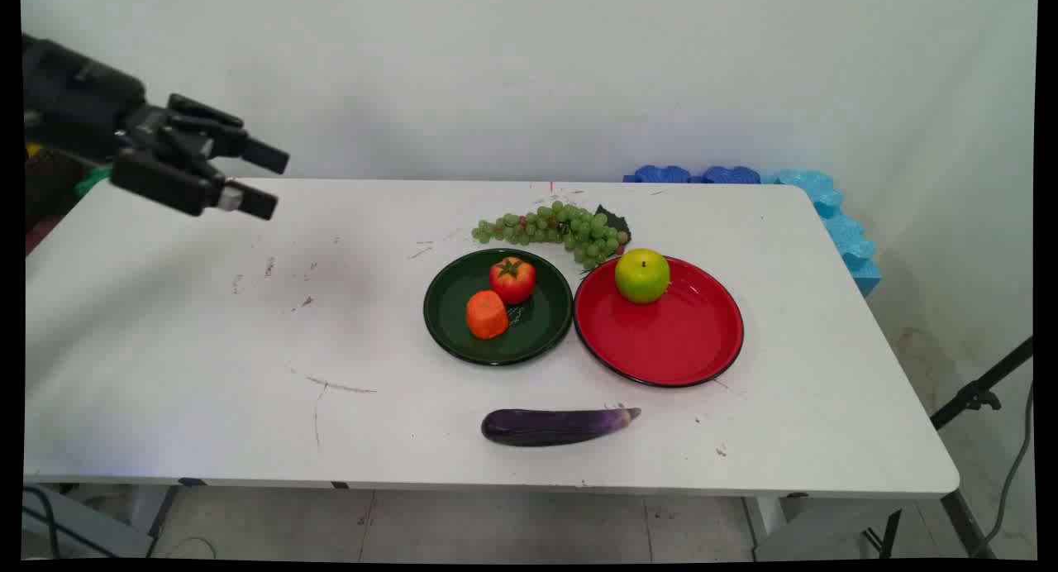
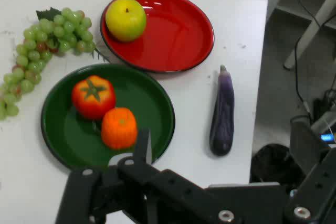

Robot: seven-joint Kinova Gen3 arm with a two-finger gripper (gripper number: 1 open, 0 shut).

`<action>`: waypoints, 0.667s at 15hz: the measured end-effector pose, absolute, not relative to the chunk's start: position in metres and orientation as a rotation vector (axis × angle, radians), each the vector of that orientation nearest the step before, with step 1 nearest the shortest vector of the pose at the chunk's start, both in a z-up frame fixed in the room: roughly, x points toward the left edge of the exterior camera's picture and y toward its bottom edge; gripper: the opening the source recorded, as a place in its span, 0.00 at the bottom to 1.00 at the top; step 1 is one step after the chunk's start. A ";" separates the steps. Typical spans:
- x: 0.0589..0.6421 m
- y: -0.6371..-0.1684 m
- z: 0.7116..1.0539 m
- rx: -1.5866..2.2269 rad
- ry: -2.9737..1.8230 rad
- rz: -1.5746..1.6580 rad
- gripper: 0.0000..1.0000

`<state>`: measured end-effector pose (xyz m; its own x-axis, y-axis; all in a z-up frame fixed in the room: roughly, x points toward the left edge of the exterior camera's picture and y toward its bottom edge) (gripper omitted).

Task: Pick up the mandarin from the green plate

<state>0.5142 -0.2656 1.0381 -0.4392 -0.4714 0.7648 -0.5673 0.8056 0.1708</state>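
I held the gripper (image 1: 263, 179) at upper left, jaws apart and empty, well clear of the green plate (image 1: 450, 332) with tomato (image 1: 512, 279) and orange piece (image 1: 487, 315) at centre frame.

Robot lab, bare white wall, scuffed white table (image 1: 207, 374), tripod leg (image 1: 979, 394) (right), toy produce
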 end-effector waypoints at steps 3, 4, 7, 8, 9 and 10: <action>0.496 -0.281 1.040 0.776 -2.101 0.162 1.00; 0.490 -0.285 1.041 0.781 -2.100 0.169 1.00; 0.468 -0.303 1.040 0.806 -2.106 0.194 1.00; 0.458 -0.311 1.038 0.823 -2.113 0.204 1.00; 0.452 -0.317 1.036 0.835 -2.117 0.209 1.00; 0.442 -0.324 1.033 0.853 -2.126 0.216 1.00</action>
